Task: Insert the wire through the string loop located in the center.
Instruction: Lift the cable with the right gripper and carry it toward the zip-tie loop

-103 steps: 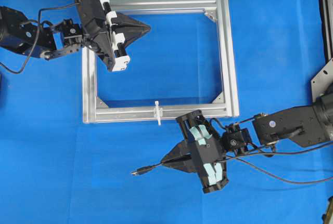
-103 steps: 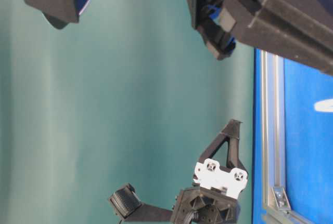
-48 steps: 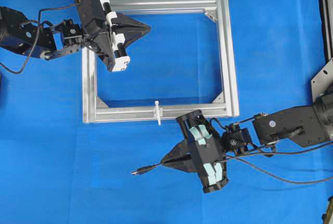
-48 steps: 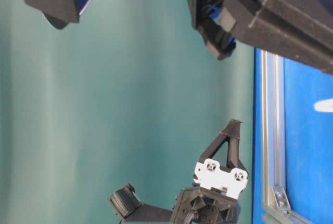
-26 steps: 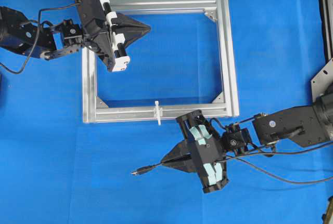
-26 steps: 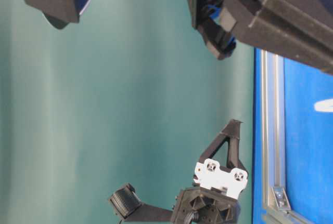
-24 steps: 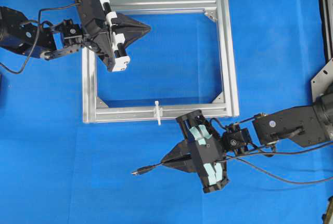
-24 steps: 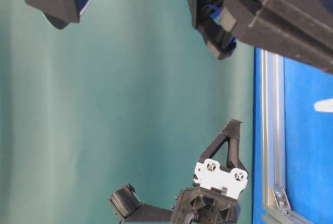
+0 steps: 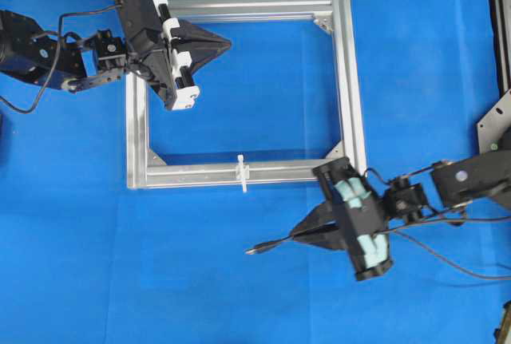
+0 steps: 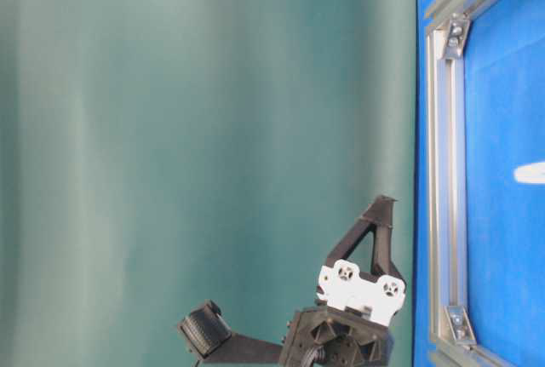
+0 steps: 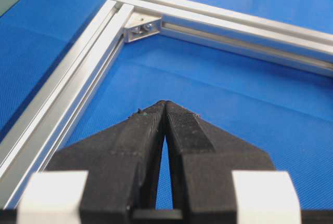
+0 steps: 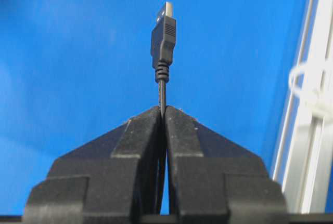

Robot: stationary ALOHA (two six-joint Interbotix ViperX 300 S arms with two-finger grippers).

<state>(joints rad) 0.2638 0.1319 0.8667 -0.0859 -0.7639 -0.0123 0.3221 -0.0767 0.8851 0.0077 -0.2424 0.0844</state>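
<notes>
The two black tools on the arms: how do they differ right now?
The right tool is shut on the wire, plug poking out ahead; the left tool is shut on nothing. The right tool sits outside the silver frame, the left over its corner. Blocks: teal on the right, white on the left. Both are black and pointed.

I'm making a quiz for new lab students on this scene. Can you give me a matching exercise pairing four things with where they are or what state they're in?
Things:
1. wire
2. string loop
3. left gripper
4. frame

States:
A. shut, empty, above the frame's corner
B. silver, flat on the blue cloth
C. clamped in the right gripper, plug sticking out
D. white, on the frame's near bar

Pairs: 1-C, 2-D, 3-A, 4-B
</notes>
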